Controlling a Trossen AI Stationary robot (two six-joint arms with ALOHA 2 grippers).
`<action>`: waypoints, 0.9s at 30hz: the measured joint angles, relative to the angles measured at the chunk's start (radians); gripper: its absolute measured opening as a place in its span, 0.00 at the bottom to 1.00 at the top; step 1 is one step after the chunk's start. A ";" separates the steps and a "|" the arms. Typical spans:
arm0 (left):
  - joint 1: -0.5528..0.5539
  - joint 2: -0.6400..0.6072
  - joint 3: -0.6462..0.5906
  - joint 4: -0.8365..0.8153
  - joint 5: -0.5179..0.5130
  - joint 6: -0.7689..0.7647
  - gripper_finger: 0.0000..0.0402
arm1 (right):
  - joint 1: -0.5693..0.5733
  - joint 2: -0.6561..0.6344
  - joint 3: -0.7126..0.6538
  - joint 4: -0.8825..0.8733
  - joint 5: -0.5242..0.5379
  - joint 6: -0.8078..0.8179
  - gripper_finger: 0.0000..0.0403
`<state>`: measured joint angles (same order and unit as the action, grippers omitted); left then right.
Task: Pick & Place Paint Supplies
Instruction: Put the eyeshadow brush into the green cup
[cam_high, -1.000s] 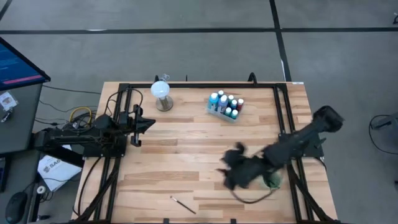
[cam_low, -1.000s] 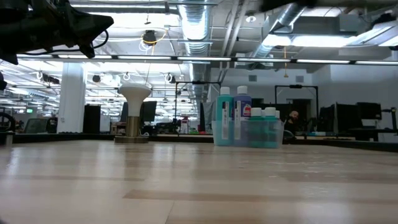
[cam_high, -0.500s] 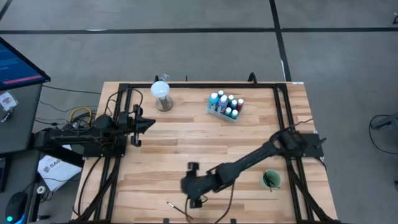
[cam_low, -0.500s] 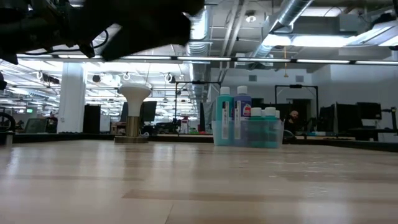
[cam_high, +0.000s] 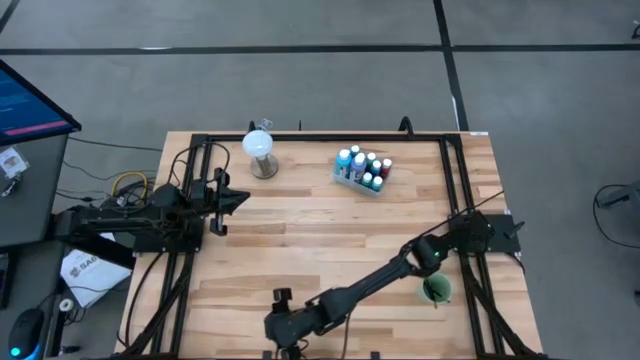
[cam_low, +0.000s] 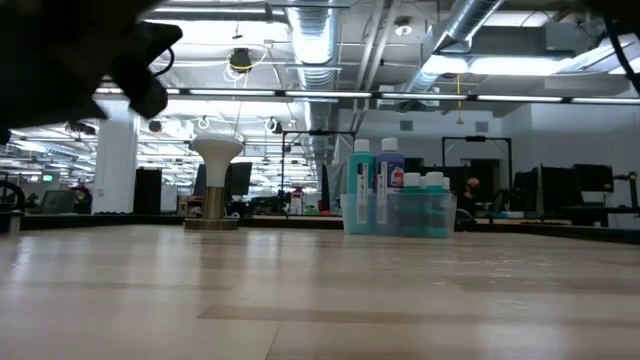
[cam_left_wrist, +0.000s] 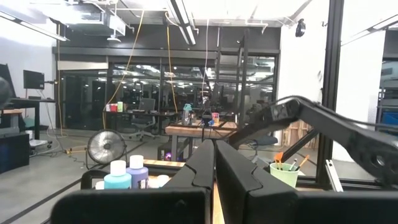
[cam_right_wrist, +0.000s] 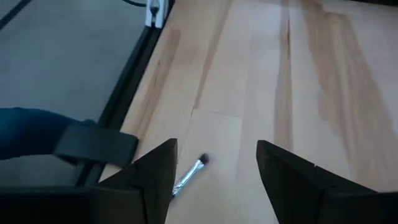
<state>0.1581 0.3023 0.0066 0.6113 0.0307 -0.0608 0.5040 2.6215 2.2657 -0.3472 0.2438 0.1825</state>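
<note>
The right tool (cam_right_wrist: 211, 177) hangs wide open and empty over a paintbrush (cam_right_wrist: 189, 172) at the counter's (cam_high: 300, 250) near edge.

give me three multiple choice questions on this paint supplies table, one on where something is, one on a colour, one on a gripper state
1. Where is the right gripper?
A. over the clear tray of white-capped paint bottles
B. near the table's front edge, above a loose thin paintbrush
C. beside the white globe on a round base

2. What colour is the cup holding brushes near the right arm's base?
A. green
B. red
C. black

3. How do the left gripper's fingers stand?
A. wide apart
B. closed on a bottle
C. pressed together, holding nothing

Answers:
1. B: the right wrist view shows the loose thin paintbrush on the wood between its parted fingers, far from the clear tray of white-capped paint bottles and the white globe on a round base.
2. A: the green cup shows from above.
3. C: the left gripper shows its fingers touching, empty.
</note>
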 joint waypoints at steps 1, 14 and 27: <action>0.000 0.000 0.000 0.000 0.000 0.000 0.00 | 0.000 0.019 0.020 -0.002 0.011 0.003 0.53; 0.000 0.000 0.000 0.000 0.000 0.000 0.00 | 0.020 0.141 0.093 -0.045 0.075 0.168 0.45; 0.000 0.000 0.000 0.000 0.000 0.000 0.00 | 0.043 0.067 0.085 0.034 0.045 0.115 0.34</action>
<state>0.1581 0.3019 0.0067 0.6117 0.0303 -0.0612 0.5466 2.6882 2.3505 -0.3134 0.2891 0.2973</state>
